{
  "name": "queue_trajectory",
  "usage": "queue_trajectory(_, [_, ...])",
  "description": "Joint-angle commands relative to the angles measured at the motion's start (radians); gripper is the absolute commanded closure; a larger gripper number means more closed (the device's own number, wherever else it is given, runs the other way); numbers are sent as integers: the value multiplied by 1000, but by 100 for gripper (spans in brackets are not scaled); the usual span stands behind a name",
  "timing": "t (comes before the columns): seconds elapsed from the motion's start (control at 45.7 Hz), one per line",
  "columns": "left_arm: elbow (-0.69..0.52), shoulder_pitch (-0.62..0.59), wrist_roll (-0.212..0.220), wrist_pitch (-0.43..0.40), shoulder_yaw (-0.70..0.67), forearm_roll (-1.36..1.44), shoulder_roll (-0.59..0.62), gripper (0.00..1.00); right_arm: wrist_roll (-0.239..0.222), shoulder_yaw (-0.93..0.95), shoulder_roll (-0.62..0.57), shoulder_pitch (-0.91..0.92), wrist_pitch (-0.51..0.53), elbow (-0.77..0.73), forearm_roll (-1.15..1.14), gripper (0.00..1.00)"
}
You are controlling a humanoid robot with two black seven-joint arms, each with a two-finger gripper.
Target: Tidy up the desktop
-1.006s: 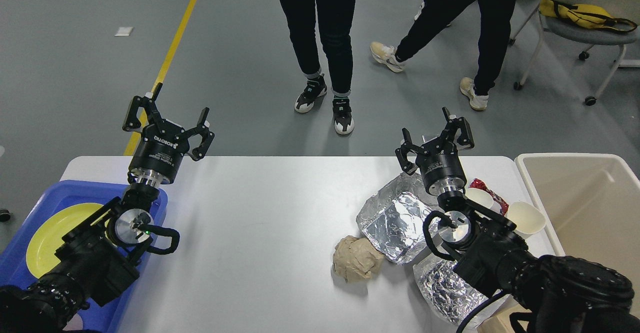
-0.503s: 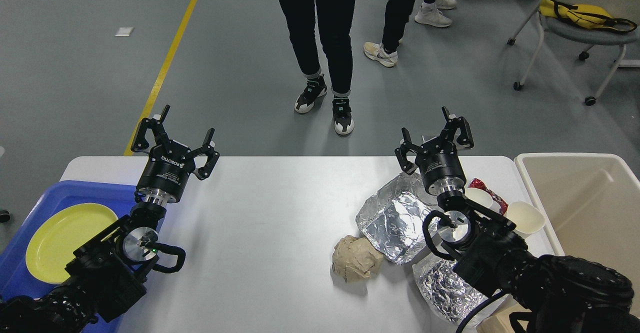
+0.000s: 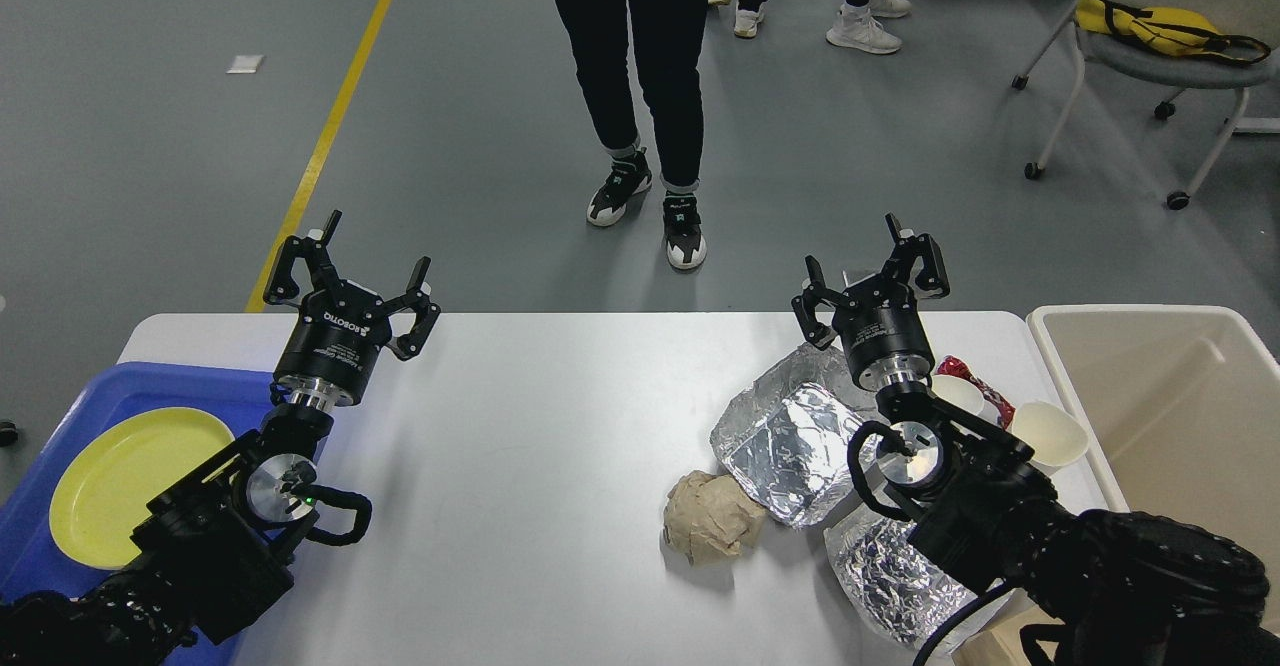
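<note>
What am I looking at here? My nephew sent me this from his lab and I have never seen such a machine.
The picture is taken from a humanoid robot's own head, looking forward and down, so the two black arms are its own. Each ends in a two-finger claw: the left gripper and the right gripper. Both are open and hold nothing.

Below them is the large white desktop. At its left a round yellow plate lies in a blue plastic tray. On the right lies rubbish: a crumpled brown paper ball, a square silver foil tray, a wad of crumpled foil, two white paper cups and a red wrapper. A beige plastic bin stands at the far right.
</note>
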Motion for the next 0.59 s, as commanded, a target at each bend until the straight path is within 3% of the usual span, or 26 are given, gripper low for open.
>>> queue_trajectory(0.0, [0, 0, 0, 0, 0, 0, 0, 0, 0, 2, -1, 0, -2, -2, 1, 0])
queue_trajectory(0.569, [0, 2, 0, 0, 0, 0, 0, 0, 0, 3, -1, 1, -8, -4, -1, 0])
